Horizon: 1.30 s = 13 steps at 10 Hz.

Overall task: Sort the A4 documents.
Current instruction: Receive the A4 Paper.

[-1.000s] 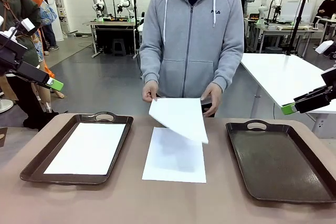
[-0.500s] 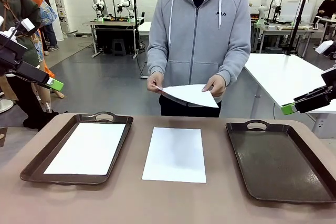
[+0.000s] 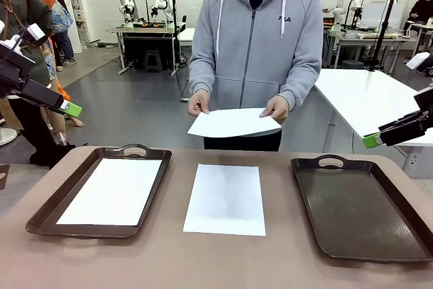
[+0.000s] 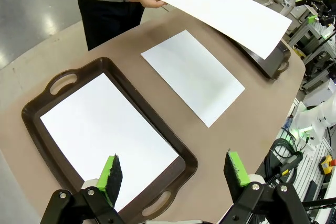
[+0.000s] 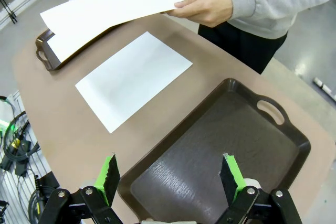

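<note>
Holding one sheet up near the table's far edge stands a person. Another sheet lies between left tray and right tray; a third sheet lies in the left one. Left gripper and right gripper gape wide, empty.

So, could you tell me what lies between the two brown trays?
A single A4 sheet lies flat between the left tray and the right tray, as the front view shows.

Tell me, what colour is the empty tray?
Dark brown. The tray shows best in the right wrist view.
</note>
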Motion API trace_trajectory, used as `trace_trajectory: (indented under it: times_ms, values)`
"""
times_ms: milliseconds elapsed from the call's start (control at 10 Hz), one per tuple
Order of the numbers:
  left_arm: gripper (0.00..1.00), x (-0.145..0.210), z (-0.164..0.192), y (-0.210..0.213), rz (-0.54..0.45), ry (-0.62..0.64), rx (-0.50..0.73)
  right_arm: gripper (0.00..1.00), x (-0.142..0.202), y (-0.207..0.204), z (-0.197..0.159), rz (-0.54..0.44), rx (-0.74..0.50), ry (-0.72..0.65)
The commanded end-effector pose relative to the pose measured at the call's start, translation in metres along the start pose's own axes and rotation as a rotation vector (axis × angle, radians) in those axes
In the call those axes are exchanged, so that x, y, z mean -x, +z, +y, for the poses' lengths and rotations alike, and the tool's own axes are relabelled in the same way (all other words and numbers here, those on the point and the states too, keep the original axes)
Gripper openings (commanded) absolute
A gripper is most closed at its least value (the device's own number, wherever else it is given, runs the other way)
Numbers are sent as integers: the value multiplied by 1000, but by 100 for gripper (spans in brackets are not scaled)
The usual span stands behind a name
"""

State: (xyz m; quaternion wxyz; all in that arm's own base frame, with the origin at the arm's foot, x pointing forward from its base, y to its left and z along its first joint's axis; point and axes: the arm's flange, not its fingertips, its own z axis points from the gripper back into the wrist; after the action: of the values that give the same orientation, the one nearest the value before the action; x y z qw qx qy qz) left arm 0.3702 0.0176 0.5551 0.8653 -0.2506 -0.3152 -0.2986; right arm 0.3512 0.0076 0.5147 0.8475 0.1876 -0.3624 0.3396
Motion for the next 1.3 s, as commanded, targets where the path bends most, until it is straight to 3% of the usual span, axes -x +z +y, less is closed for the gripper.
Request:
trace_trajectory:
  times_ms: [0,1200]
  values:
    - [100,0,1,-1,-3,-6,3,100,1,-2,-1,-7,-16,-2]
    - [100,0,1,-1,-3,-6,3,100,1,-2,-1,-7,-16,-2]
